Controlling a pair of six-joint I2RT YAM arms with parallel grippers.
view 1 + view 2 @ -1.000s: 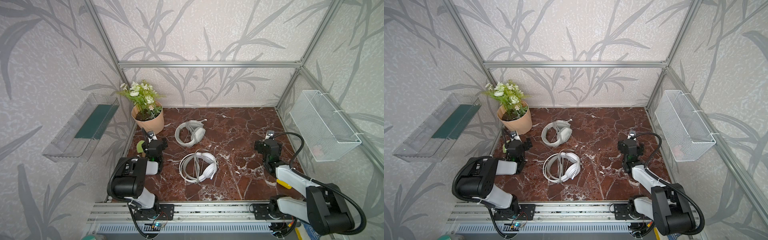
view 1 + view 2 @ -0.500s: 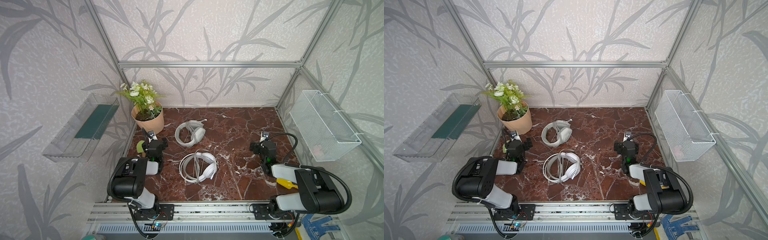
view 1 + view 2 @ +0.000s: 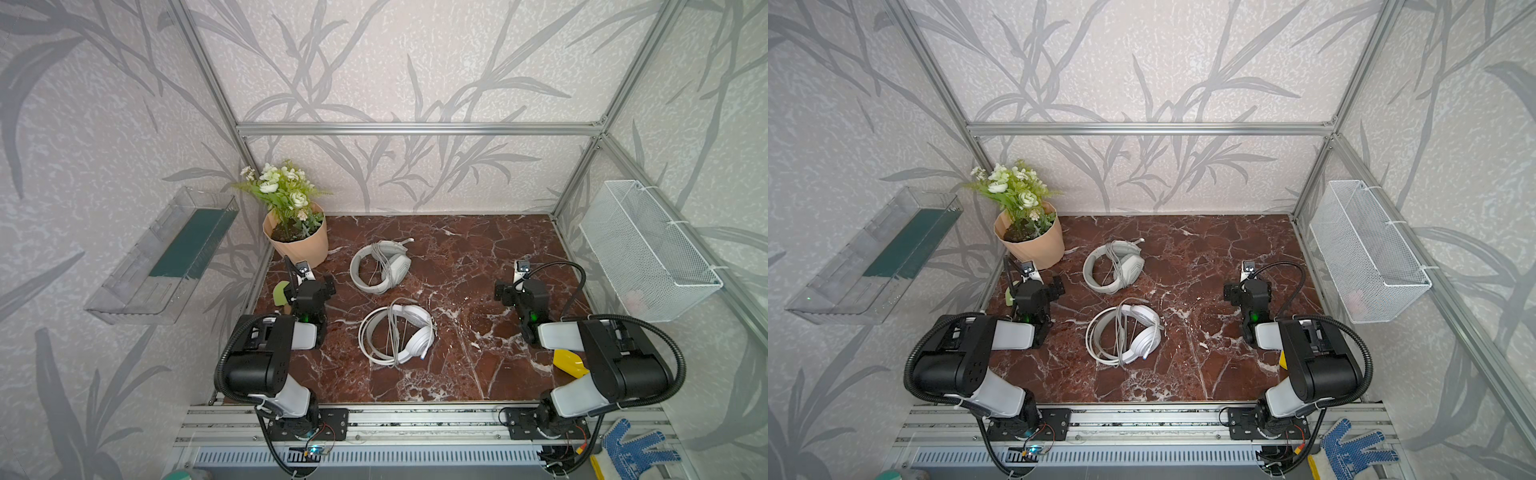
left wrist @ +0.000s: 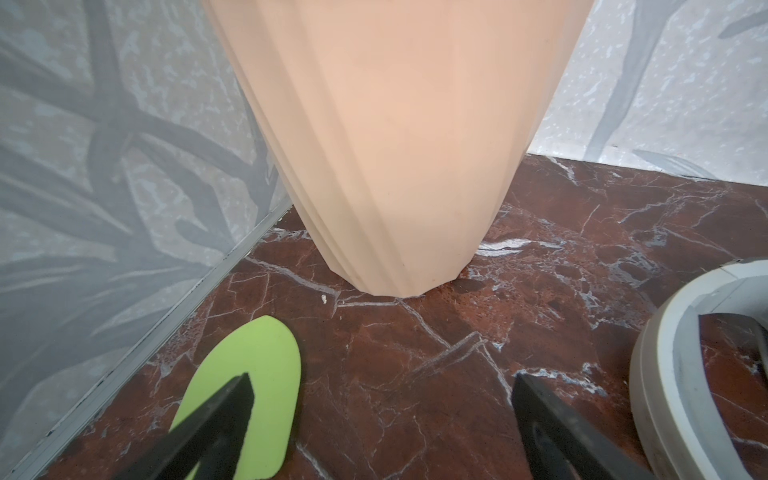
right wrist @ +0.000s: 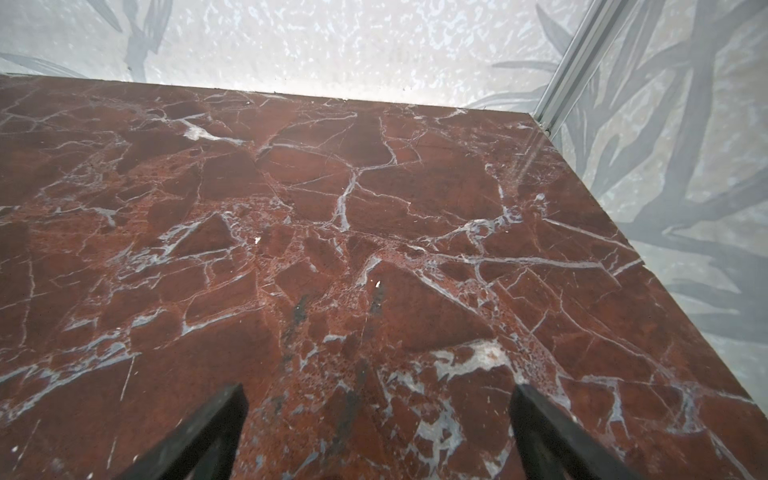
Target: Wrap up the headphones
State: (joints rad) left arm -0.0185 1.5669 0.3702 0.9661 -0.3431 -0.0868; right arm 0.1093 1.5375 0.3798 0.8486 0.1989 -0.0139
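The grey headphones [image 3: 380, 268] and white headphones [image 3: 397, 332] lie in the middle of the table [image 3: 478, 257], away from its edges, with bare room on the right. The left claw [image 4: 382, 386] is spread wide by the flower pot [image 4: 395, 145]. The right claw [image 5: 380, 392] is spread wide too, and its arm has folded in.

arms [image 3: 266, 361]: black joints, pale grey links | hoses [image 3: 219, 365]: black, ribbed | wrists: green LED [image 3: 306, 318] | jaws: black
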